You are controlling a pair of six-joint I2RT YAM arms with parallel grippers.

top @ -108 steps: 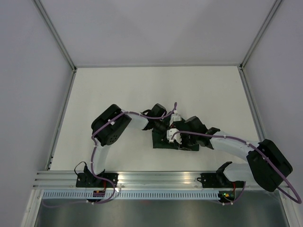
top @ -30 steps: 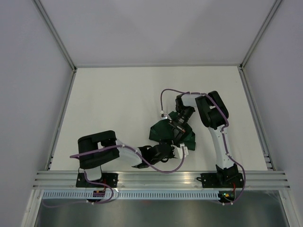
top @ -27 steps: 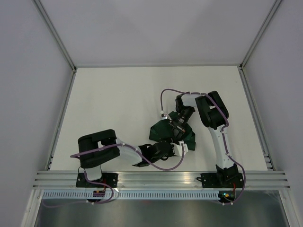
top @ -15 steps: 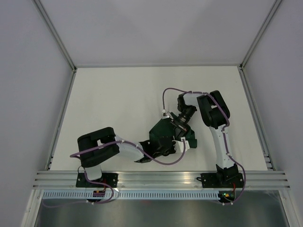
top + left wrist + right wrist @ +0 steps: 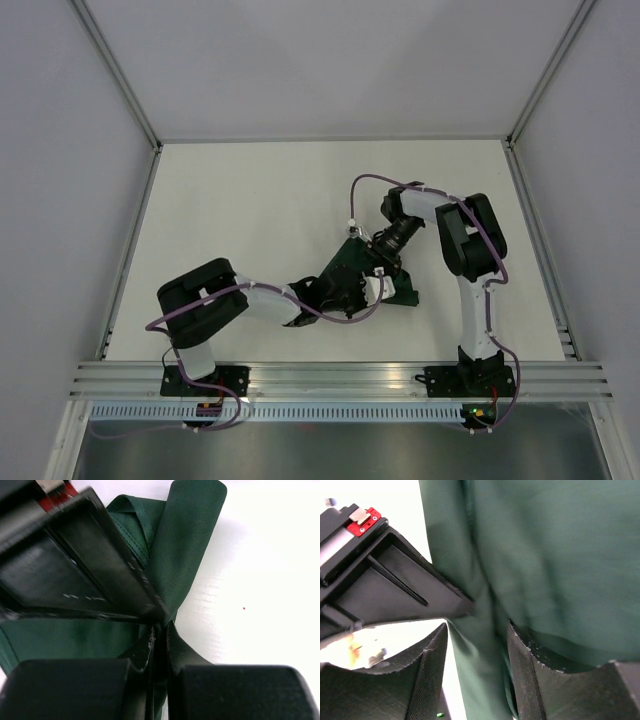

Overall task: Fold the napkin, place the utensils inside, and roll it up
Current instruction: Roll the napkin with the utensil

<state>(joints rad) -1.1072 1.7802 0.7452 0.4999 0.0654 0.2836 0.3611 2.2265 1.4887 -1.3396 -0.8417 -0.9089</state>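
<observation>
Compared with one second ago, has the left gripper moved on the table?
Yes. In the top view, the left gripper has moved farther from the near rail and slightly leftward in the picture, its fingers shut on the napkin.

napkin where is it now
In the top view the napkin is bunched right of centre, gripped by the left hand at its near side, the right hand open at its far side.

White tabletop (image 5: 250, 220), pale grey enclosure walls (image 5: 60, 150), aluminium rails (image 5: 330, 380) along near edge, even light
</observation>
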